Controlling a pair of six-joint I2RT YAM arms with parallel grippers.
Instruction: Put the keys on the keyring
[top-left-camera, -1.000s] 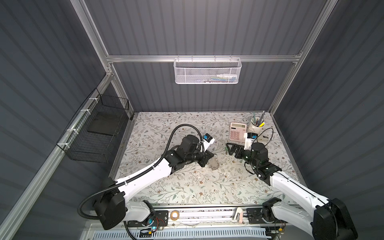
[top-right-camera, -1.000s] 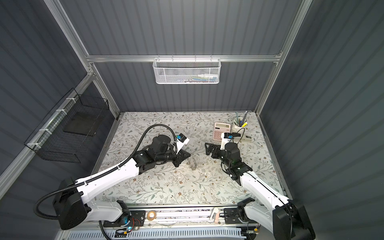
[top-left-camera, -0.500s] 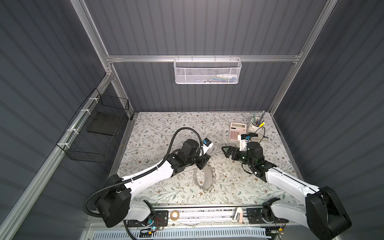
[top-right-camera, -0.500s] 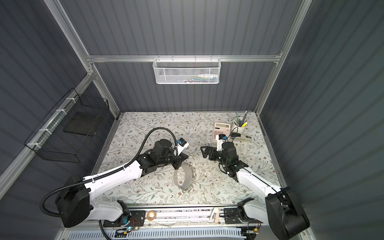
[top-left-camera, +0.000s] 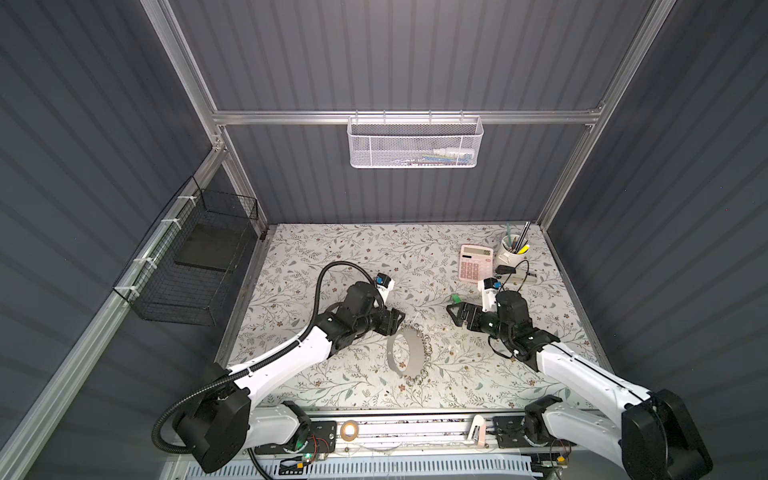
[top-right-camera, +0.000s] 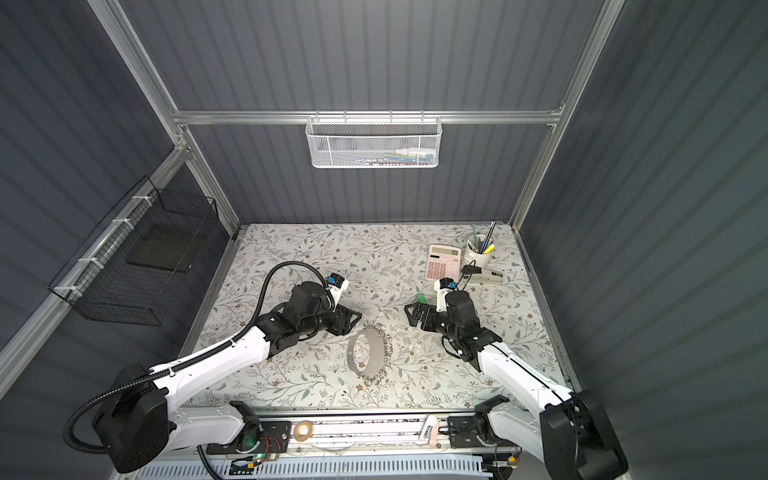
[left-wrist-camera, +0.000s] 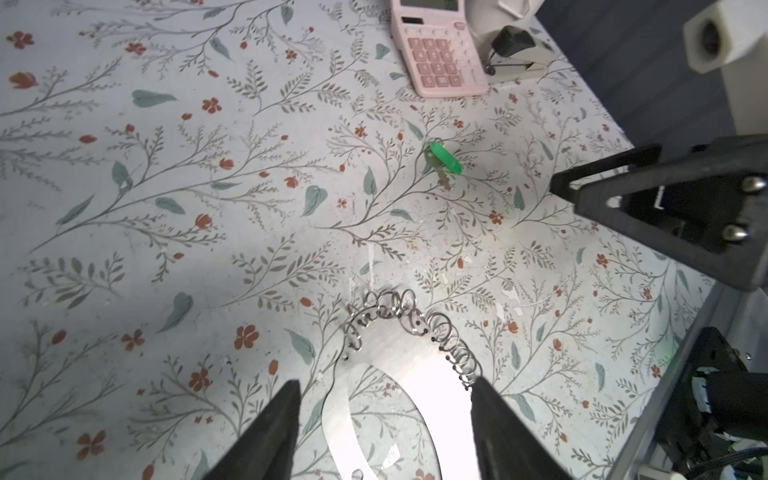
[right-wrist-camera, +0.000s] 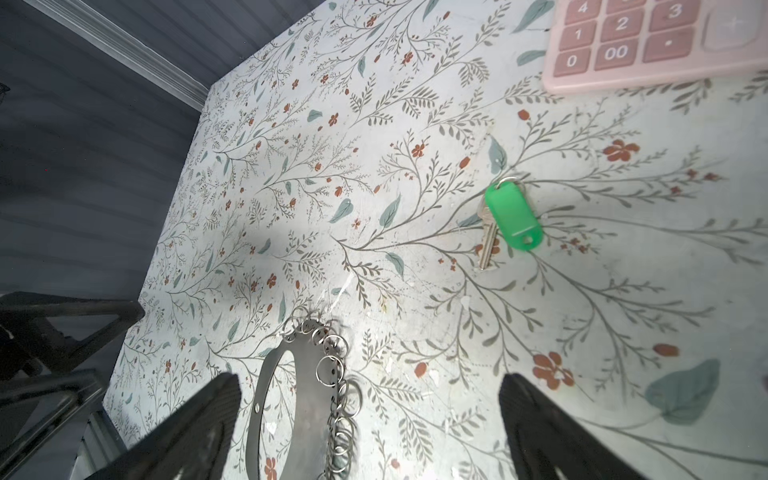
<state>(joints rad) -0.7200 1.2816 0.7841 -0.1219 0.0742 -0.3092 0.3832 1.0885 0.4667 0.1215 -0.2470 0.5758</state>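
The keyring (top-left-camera: 415, 353) (top-right-camera: 376, 351), a flat grey metal hoop fringed with small silvery rings, lies on the floral table near the middle in both top views. My left gripper (top-left-camera: 398, 323) (left-wrist-camera: 384, 386) is open just left of it. Its fingers (left-wrist-camera: 278, 419) are in the air near the hoop's back end without gripping it. The key, with its green plastic tag (top-left-camera: 456, 298) (top-right-camera: 421, 299) (right-wrist-camera: 513, 216), lies flat farther back, close to my right gripper (top-left-camera: 453, 315) (right-wrist-camera: 370, 382). That gripper is wide open and empty, with the hoop (right-wrist-camera: 303, 395) showing between its fingers.
A pink calculator (top-left-camera: 476, 264), a white cup of pens (top-left-camera: 512, 249) and a stapler (top-left-camera: 515, 272) stand at the back right. A white mesh basket (top-left-camera: 415, 143) hangs on the back rail. A black wire basket (top-left-camera: 195, 257) hangs on the left wall.
The left gripper lowered the keyring, then opened and let it go. The right gripper moved down a little and stayed open.
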